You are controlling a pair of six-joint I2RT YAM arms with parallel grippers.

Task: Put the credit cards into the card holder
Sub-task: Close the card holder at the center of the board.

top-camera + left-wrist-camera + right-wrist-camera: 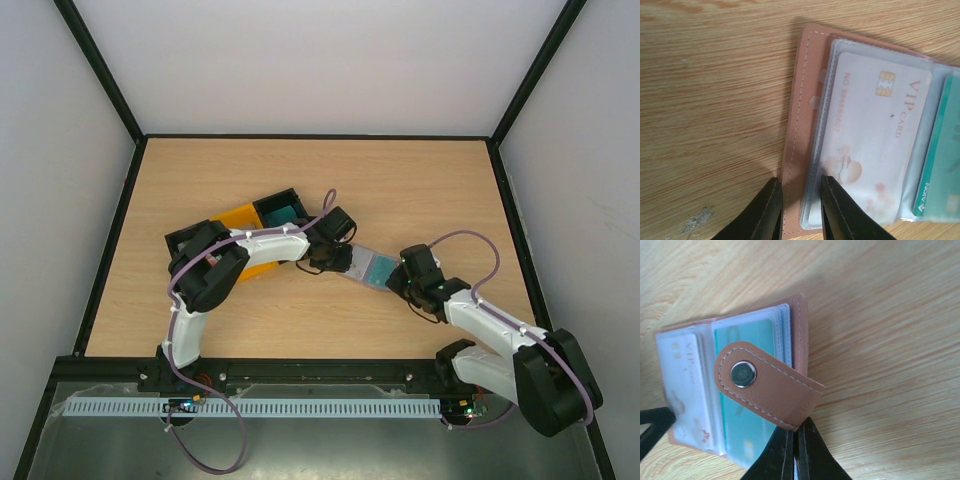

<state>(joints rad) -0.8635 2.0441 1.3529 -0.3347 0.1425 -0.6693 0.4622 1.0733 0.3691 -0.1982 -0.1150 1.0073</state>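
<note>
One pale card (875, 140) and one teal card (940, 165) sit sleeved in the open card holder (365, 268), which stretches across the table (400, 190) between the arms. The left gripper's fingers are parted over its left cover; the right gripper (797, 430), fingers pressed together, meets its right edge.

Three cameras: one high overview and two wrist close-ups, all taking in the card holder (366, 268).

The top camera sits high behind the table's (430, 180) near edge. It looks down and forward from far enough to show the whole top and the walls (300, 60). The left wrist camera looks down along the left gripper (800, 182), very close to the wood, with its fingers at the bottom edge. The right wrist camera looks the same way past the right gripper (799, 426). Both close-ups show the same open card holder, which is small at mid-table in the overview.
</note>
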